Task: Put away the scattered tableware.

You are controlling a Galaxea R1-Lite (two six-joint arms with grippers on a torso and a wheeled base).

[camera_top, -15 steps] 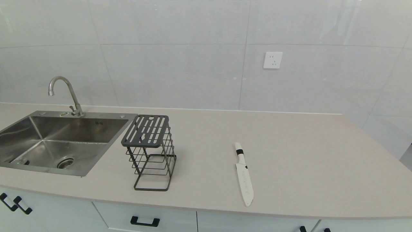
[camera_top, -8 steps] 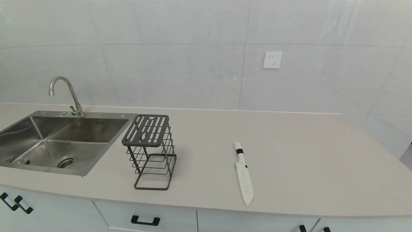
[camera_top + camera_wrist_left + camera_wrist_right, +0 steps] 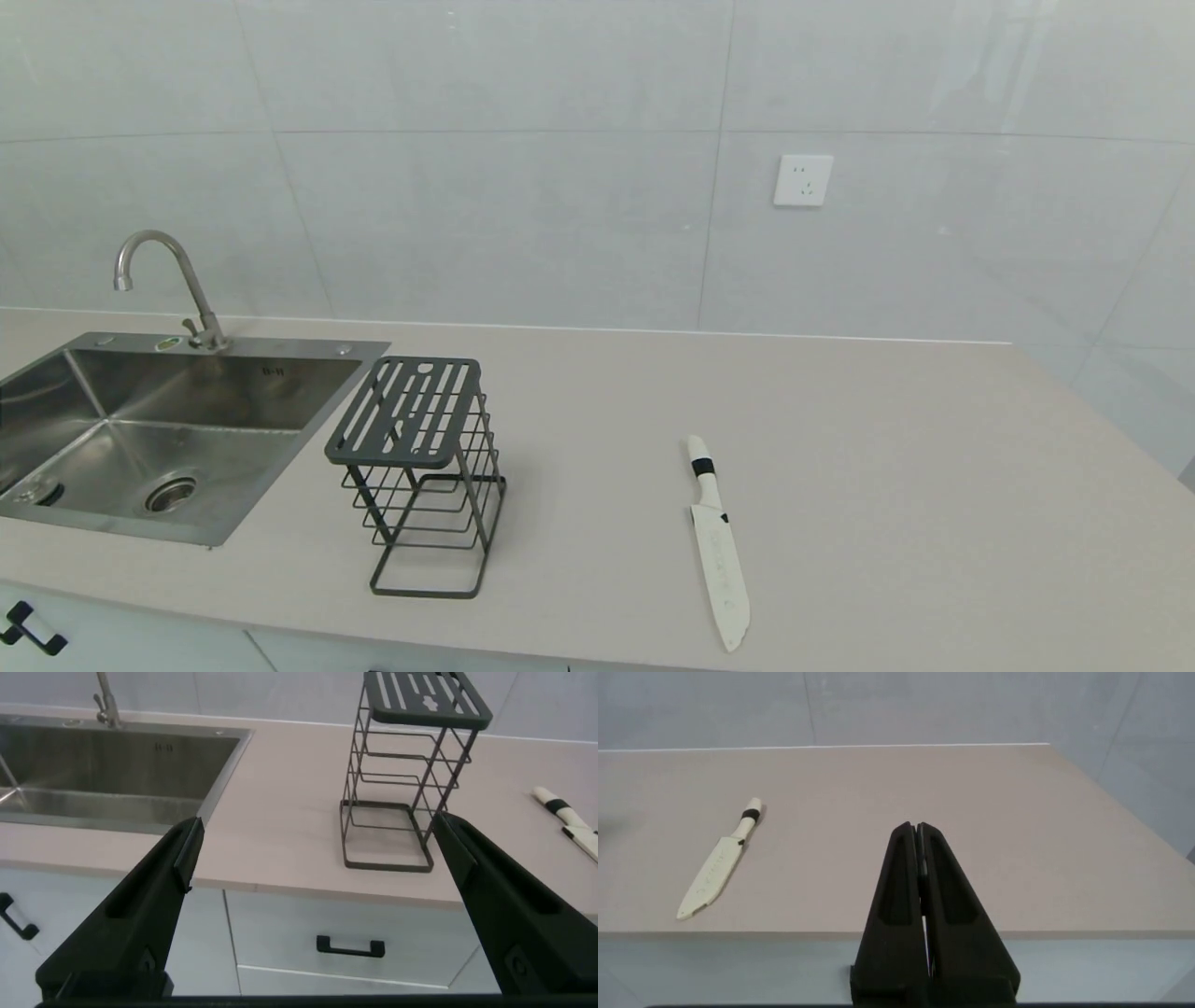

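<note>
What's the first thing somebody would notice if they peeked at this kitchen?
Probably the white knife, lying flat and all alone on the pale counter with its tip toward the front edge. After that comes the black wire rack, standing upright to the knife's left. It sits right beside the shiny metal sink with its curved tap.
</note>
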